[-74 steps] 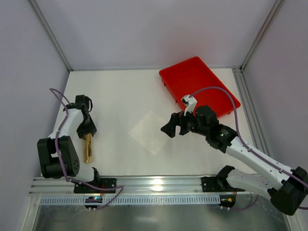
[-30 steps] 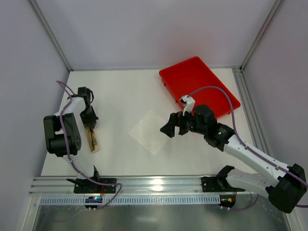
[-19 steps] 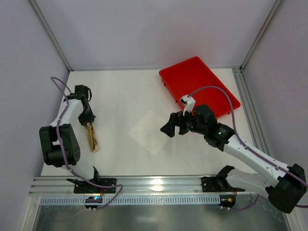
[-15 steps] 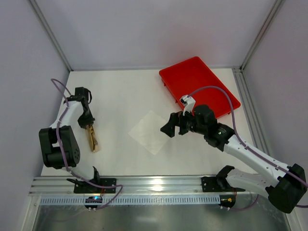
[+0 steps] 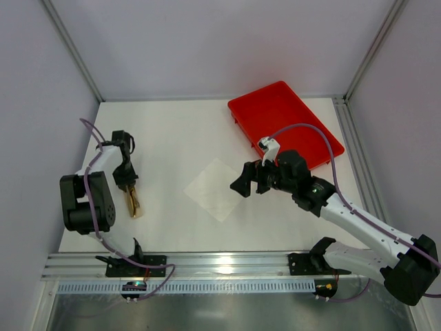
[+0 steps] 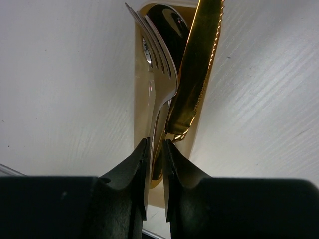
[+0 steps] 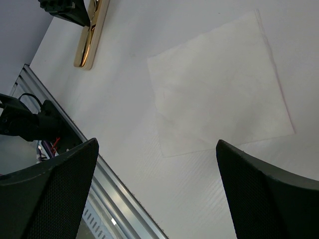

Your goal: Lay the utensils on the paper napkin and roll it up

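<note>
Golden utensils lie bundled, well left of flat white napkin.

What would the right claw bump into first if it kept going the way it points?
Probably the white napkin: the open right claw aims down at it, with nothing between.

The paper napkin lies flat at the middle of the table. The utensils lie in one bundle well to its left, near the table's left edge, heads toward the near edge. In the bundle, the fork and the knife touch side by side, and both overlap the spoon. The left gripper sits at the bundle's far end, the fork's stem between its fingers. The right gripper hangs just right of the napkin. The tray lies behind it, in the far right corner.
</note>
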